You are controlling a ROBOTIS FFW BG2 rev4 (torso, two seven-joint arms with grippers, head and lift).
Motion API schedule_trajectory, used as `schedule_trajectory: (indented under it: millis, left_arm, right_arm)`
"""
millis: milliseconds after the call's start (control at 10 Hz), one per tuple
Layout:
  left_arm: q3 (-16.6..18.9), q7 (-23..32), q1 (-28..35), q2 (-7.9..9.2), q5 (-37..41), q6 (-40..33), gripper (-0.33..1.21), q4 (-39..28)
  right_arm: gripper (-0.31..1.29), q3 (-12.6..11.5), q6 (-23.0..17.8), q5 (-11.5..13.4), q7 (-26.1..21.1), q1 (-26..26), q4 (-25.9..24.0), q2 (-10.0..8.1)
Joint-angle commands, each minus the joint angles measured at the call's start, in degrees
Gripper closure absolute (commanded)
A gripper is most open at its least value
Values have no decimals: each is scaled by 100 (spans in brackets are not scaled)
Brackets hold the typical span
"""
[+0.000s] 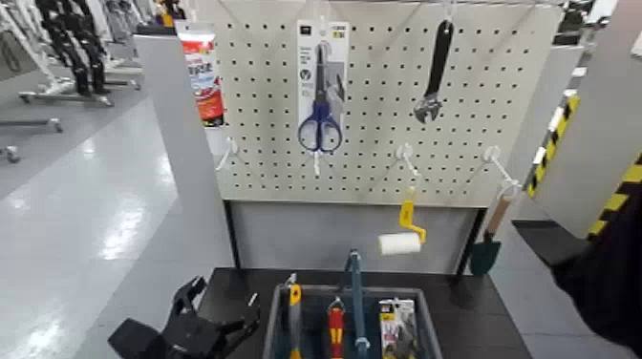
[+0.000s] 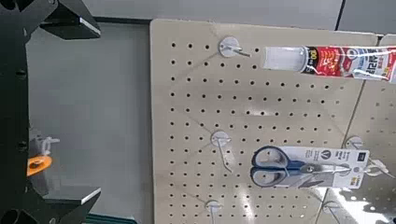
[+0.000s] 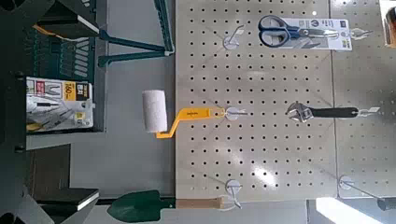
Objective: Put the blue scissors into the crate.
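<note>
The blue scissors hang on their white card high on the pegboard, handles down. They also show in the left wrist view and the right wrist view. The grey crate with a blue handle bar stands below the board on a dark table. My left gripper is open and empty, low at the crate's left, far under the scissors; its fingers stand wide apart. My right gripper is open and empty; its arm sits at the right edge.
A black wrench hangs right of the scissors and a red-and-white tube left of them. A yellow-handled paint roller and a green trowel hang lower. Several tools lie in the crate. Bare hooks stick out of the board.
</note>
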Motion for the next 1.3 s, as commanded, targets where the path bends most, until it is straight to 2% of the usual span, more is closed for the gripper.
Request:
schedule_trajectory:
  millis: [100, 500, 900, 1300]
  left_arm:
    - [-43, -298, -452, 54, 203, 534, 13, -139]
    - [-245, -905, -1305, 273, 625, 1219, 10, -227]
    - [-447, -1406, -2122, 317, 792, 1579, 10, -87]
    - [-623, -1538, -2685, 361, 924, 1465, 10, 28]
  right_arm:
    - [10, 5, 15, 0, 25, -17, 0, 4]
    - [10, 14, 33, 0, 51, -34, 9, 4]
    - [10, 14, 42, -9, 69, -70, 27, 4]
    - [10, 32, 42, -44, 113, -122, 62, 4]
